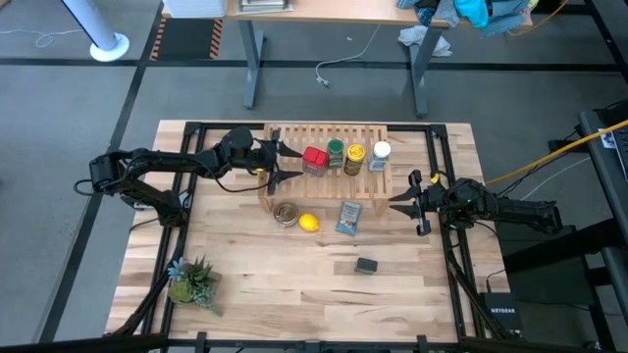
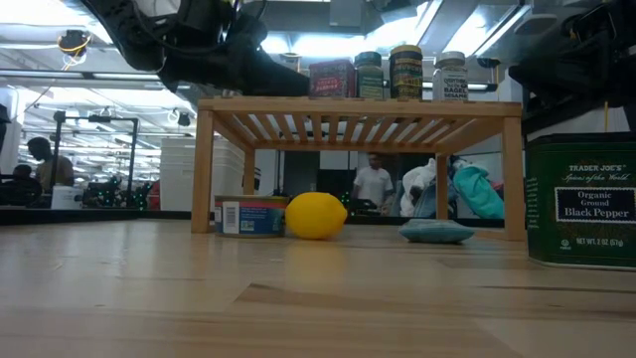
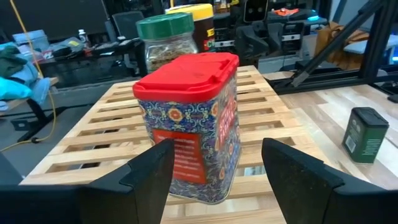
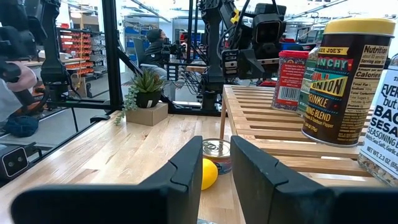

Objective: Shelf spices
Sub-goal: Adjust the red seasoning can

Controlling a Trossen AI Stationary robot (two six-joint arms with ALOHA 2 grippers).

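The light-wood slatted shelf (image 1: 324,172) stands at the table's far middle. On it stand the red tin (image 1: 314,160), the green-lidded jar (image 1: 336,152), the yellow-lidded jar (image 1: 355,157) and the white-lidded jar (image 1: 381,154). The dark grey tin (image 1: 366,266) stands on the table nearer the front; it also shows in the low view (image 2: 581,204). My left gripper (image 1: 290,163) is open over the shelf's left part. Its fingers stand just short of the red tin (image 3: 193,124), one to each side, apart from it. My right gripper (image 1: 400,203) is open and empty, just right of the shelf.
Under and in front of the shelf lie a silver round tin (image 1: 286,213), a lemon (image 1: 308,223) and a flat blue packet (image 1: 349,218). A small potted plant (image 1: 191,281) stands at the near left. Black frame rails (image 1: 446,196) run along the table's sides.
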